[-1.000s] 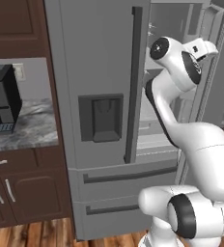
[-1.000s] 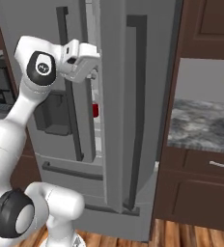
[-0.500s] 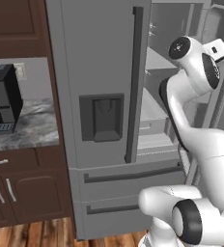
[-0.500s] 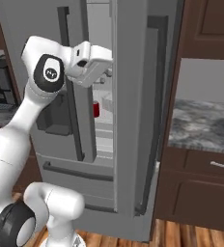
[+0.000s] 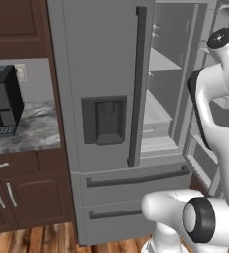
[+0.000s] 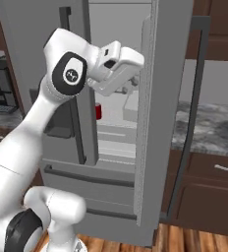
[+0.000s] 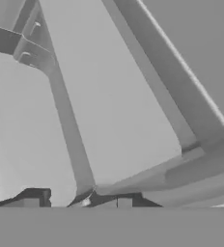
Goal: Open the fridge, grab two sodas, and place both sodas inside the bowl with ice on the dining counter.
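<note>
Left base view, going left to right: a black appliance (image 5: 3,101) sits on the marbled wall worktop (image 5: 30,131) at about 9 o'clock. Then comes the fridge (image 5: 101,89), its left door shut, with the dispenser recess (image 5: 104,120) near the middle. The right door is swung open, so the pale shelves (image 5: 156,111) show at 3 o'clock, and the white arm crowds the right edge.

Right base view, same order: the arm climbs from 7 o'clock and the claw (image 6: 130,86) hangs just inside the open compartment, near the inner edge of the open door (image 6: 167,98). I can't tell how far apart its jaws are from here, and nothing I can see is in them. A red soda (image 6: 98,111) peeks out on a shelf just left of centre, below the wrist. More marbled worktop sits at 3 o'clock, beyond the door.

Hand view is grey panels and a rail, no can in sight.

Progress, as I read it: door open, that's step one done. Both sodas are still to grab, I can't spot the purple one, and the bowl and dining counter part hasn't started.
</note>
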